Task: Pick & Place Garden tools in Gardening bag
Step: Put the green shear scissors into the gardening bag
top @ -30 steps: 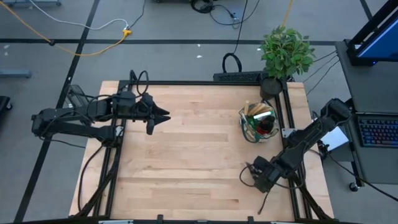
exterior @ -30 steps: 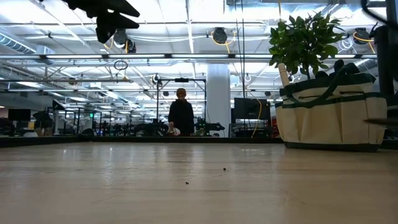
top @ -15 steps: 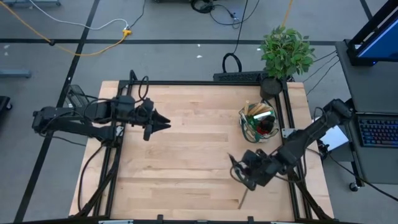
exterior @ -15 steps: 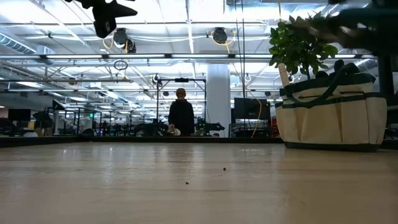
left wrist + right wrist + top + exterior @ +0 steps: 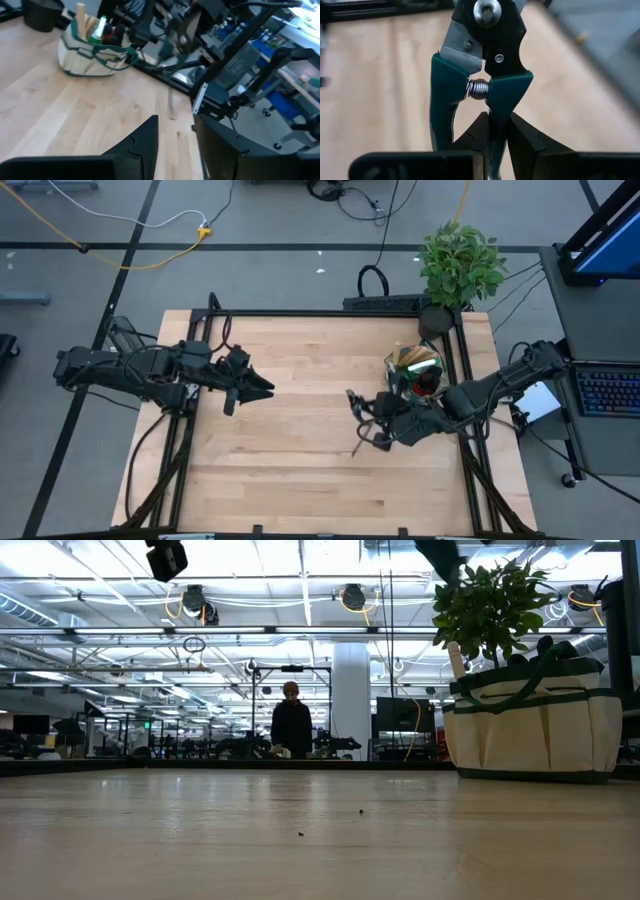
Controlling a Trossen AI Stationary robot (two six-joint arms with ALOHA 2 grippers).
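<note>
Shears [image 5: 482, 65] fill the right wrist view at close range; the right hand [image 5: 494, 131] pinches one teal handle between its two dark fingers, the other handle sprung free beside it, the coil spring and pivot bolt showing above. In the high view that hand [image 5: 372, 420] hangs over the worktop [image 5: 300, 470] just to the 8 o'clock side of the gardening bag [image 5: 416, 376], the tool's far end pointing toward 7 o'clock.

The bag sits at the worktop's 2 o'clock corner; wooden handles and a red-and-green jumble already stand inside it, and its loop handles drape over the mouth. The low view shows it upright [image 5: 533, 730], beige with dark green trim; the potted plant [image 5: 459, 265] stands just beyond it at 1 o'clock.

The left hand [image 5: 248, 379] waits well apart toward 9 o'clock, above bare wood; its fingers stand slightly parted and hold nothing.

Risks, as I judge them: the grip is on a single handle only, so the shears may swivel or slip during the carry; the crowded mouth leaves little room, so the tip could snag a loop handle or strike a standing tool handle; a push against the soft fabric wall might tip or shove the bag; a release too early would drop the shears onto the worktop beside it.
</note>
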